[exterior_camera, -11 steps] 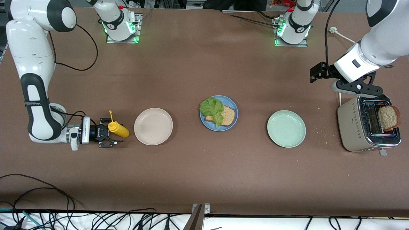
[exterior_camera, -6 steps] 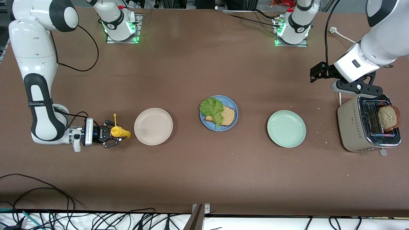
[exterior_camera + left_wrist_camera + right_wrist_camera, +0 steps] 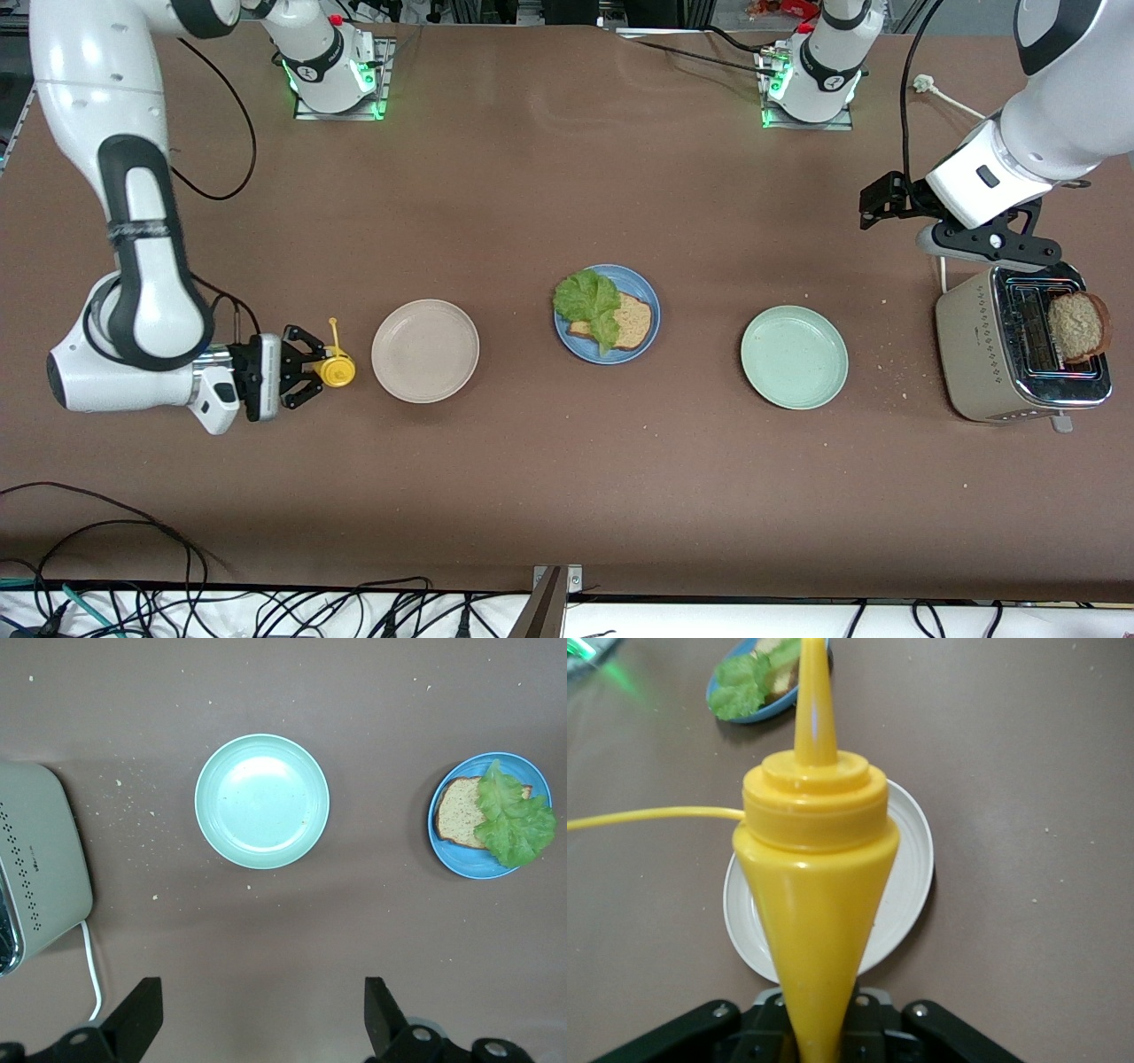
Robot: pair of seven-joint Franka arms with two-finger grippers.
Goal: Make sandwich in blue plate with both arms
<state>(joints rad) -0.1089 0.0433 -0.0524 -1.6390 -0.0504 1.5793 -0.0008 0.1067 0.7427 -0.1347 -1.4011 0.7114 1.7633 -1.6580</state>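
The blue plate [image 3: 641, 285] lies mid-table, holding one brown bread slice [image 3: 633, 321] with a green lettuce leaf [image 3: 587, 301] partly over it. A second bread slice [image 3: 1075, 326] sticks out of the toaster [image 3: 979, 354] at the left arm's end. My left gripper [image 3: 997, 250] hovers open over the table beside the toaster, its fingers [image 3: 142, 1014] wide apart with nothing between them. My right gripper [image 3: 306, 365] is shut on a yellow squeeze bottle [image 3: 336, 369] next to the beige plate [image 3: 425, 351]. The bottle [image 3: 819, 868] fills the right wrist view, nozzle pointing away from the gripper [image 3: 819, 1041].
A pale mint-green plate [image 3: 794, 357] lies between the blue plate and the toaster, also seen in the left wrist view as the mint plate [image 3: 261, 802]. Crumbs are scattered near the toaster. Cables run along the table's near edge.
My right gripper has closed on the yellow bottle, which lay on the table, and tipped it up off its side. The right arm has shifted. The left arm has not moved.
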